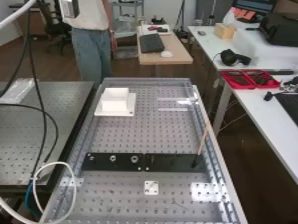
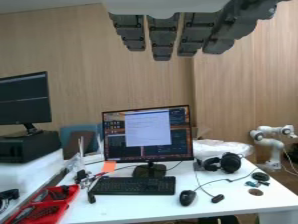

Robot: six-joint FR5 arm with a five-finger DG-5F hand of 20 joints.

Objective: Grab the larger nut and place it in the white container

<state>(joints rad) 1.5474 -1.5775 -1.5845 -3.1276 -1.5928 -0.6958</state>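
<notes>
One larger nut (image 1: pixel 113 158) stood on the flat black bar (image 1: pixel 169 162), the smaller nut (image 1: pixel 92 158) just beside it at nine o'clock and the bearing (image 1: pixel 134 159) at three, as the high view showed. The step in hand, I judged, was reaching for it. The hand (image 2: pixel 163 37) was open in the wrist view, fingers nearly straight, with nothing in its grasp. A good pinch probably called for coming down from above and closing at twelve and six o'clock, since a wide sideways grip could have knocked a neighbour; then a straight lift before travelling.

Well apart at twelve o'clock sat the white container (image 1: pixel 115 105) on its base; I could not tell whether anything lay inside. Farther out, towards two o'clock, red trays (image 1: pixel 248 80) held dark items.
</notes>
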